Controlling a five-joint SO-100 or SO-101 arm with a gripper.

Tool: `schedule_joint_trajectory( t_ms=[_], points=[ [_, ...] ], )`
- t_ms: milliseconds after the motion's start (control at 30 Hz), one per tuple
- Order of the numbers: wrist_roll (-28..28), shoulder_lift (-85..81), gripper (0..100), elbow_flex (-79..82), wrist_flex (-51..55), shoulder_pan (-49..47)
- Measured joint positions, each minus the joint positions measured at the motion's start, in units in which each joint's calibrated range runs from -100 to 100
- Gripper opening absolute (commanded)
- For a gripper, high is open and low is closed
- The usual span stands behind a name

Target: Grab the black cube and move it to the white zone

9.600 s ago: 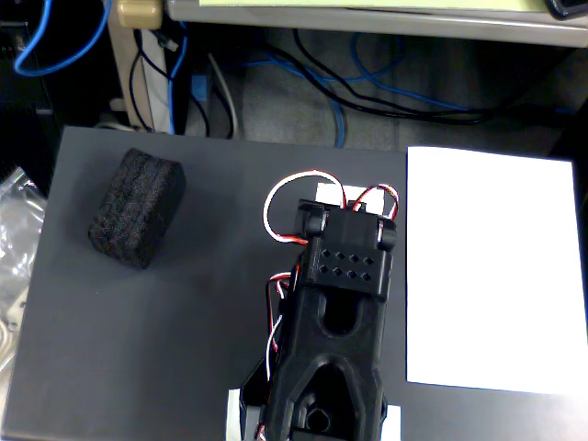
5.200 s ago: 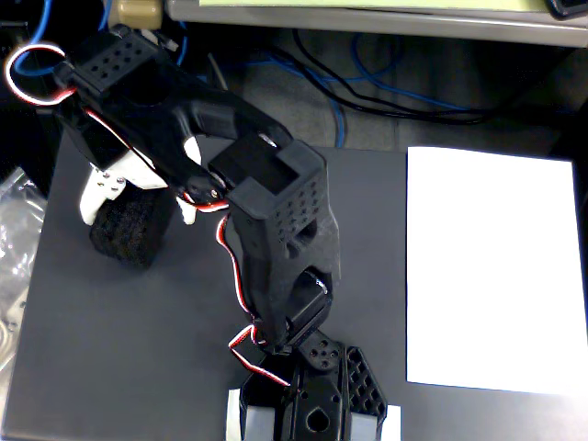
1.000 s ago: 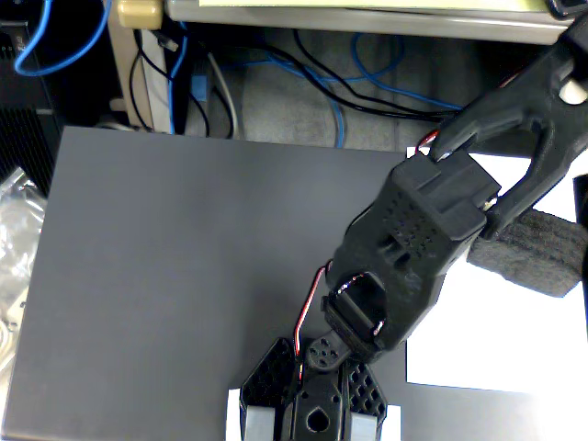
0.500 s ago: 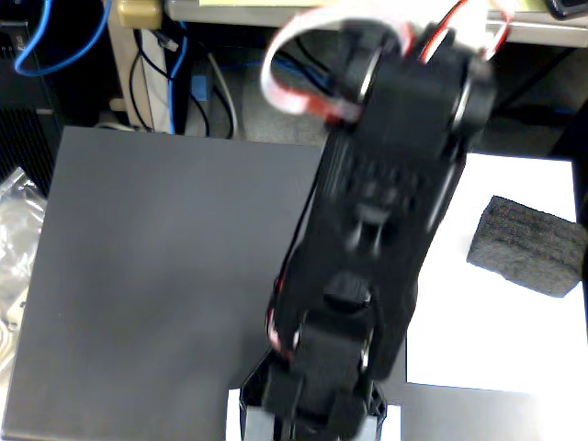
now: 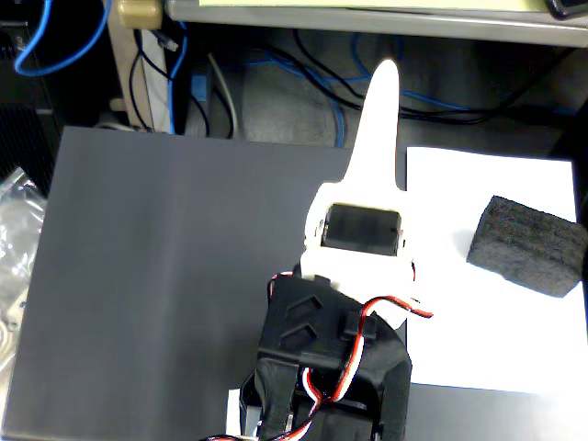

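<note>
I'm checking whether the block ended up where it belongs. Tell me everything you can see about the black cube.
The black cube is a dark, coarse-textured block that looks like foam, oblong with softened corners. In the fixed view it lies flat and slightly turned, on the right part of the white zone, near the picture's right edge. Its top and front faces show. Nothing touches it except the sheet beneath; the gripper is well apart from it, up and to the left.

lab or office workbench, tangled blue network cables (image 5: 37,46), dark grey mat (image 5: 175,257), desk edge (image 5: 367,18)
</note>
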Motion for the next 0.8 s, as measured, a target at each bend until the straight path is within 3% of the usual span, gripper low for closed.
schedule_joint_trajectory(
  t_ms=[233, 433, 800],
  points=[
    [0.16, -6.99, 33, 19.01, -9.76, 0.00],
    [2.20, -7.16, 1, 45.25, -23.02, 0.00],
    [2.26, -6.99, 2, 70.20, -25.07, 0.00]
  ],
)
